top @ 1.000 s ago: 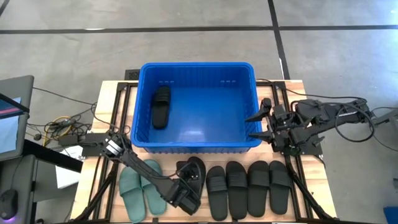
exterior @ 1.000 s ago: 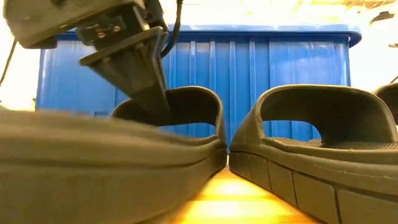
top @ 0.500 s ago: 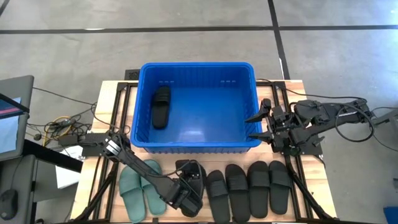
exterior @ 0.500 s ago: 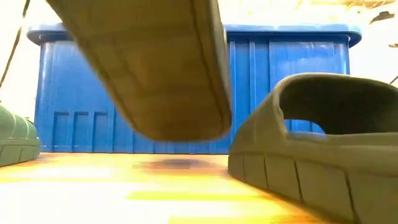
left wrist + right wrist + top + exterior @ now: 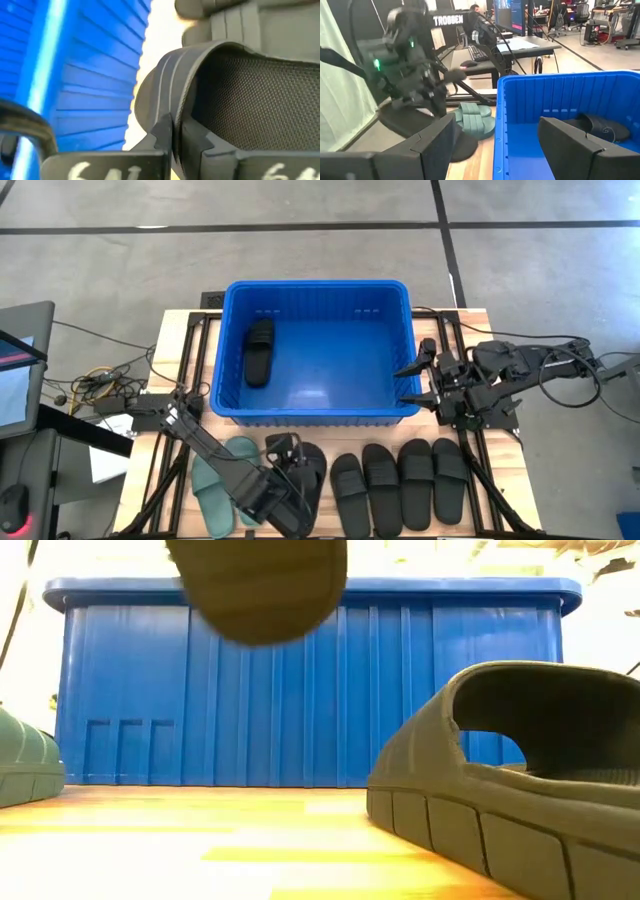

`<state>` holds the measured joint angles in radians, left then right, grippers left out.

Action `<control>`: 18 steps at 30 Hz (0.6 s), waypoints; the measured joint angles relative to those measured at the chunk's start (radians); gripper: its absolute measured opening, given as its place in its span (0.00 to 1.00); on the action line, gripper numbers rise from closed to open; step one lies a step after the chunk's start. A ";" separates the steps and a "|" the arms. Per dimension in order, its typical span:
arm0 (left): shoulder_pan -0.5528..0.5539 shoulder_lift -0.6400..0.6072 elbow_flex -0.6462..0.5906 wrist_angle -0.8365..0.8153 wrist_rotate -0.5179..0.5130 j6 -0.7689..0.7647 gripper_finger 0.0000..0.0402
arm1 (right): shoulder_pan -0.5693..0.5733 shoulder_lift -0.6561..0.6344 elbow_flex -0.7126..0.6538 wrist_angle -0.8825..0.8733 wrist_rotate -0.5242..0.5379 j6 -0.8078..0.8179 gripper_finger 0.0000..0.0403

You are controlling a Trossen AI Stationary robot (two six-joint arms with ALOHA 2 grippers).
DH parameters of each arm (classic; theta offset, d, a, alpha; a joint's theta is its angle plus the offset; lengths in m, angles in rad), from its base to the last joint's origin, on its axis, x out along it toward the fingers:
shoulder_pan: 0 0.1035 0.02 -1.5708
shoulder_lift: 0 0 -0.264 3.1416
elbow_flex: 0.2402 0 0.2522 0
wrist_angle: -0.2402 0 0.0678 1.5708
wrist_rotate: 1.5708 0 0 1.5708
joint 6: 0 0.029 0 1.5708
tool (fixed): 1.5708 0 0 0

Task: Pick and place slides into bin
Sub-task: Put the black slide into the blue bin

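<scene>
Grey concrete floor is stretching out around the wooden table (image 5: 180, 330), where the blue bin (image 5: 320, 292) is sitting with one black slide (image 5: 259, 352) already inside. In front of it, the left gripper (image 5: 283, 480) is clamping shut on the strap of another black slide (image 5: 305, 475), holding it clear of the tabletop beside the green pair (image 5: 215, 485). Four more black slides (image 5: 400, 480) are lying in a row. The right gripper (image 5: 418, 380) is waiting open by the bin's right wall.

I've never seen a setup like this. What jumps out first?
The big blue bin at the table's middle, with one black slide already inside. In front of it, the left gripper holds another black slide lifted clear of the table, beside a row of four black slides and a green pair.
</scene>
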<state>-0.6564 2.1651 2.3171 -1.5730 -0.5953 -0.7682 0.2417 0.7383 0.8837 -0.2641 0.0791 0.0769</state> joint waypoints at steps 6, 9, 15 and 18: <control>0.029 -0.039 0.033 0.031 -0.130 0.000 0.00 | 0.000 0.000 0.000 0.002 -0.001 -0.007 0.66; 0.042 -0.069 0.037 0.059 -0.185 0.017 0.00 | 0.000 0.000 0.000 0.002 -0.003 -0.007 0.66; 0.086 -0.128 0.037 0.041 -0.291 0.088 0.00 | 0.000 0.000 0.000 0.004 -0.003 -0.006 0.66; 0.127 -0.157 0.037 -0.003 -0.340 0.145 0.00 | -0.005 0.000 0.000 0.009 -0.002 -0.007 0.66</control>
<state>-0.5295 2.0083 2.3543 -1.5764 -0.9350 -0.6229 0.2367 0.7380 0.8841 -0.2549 0.0769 0.0704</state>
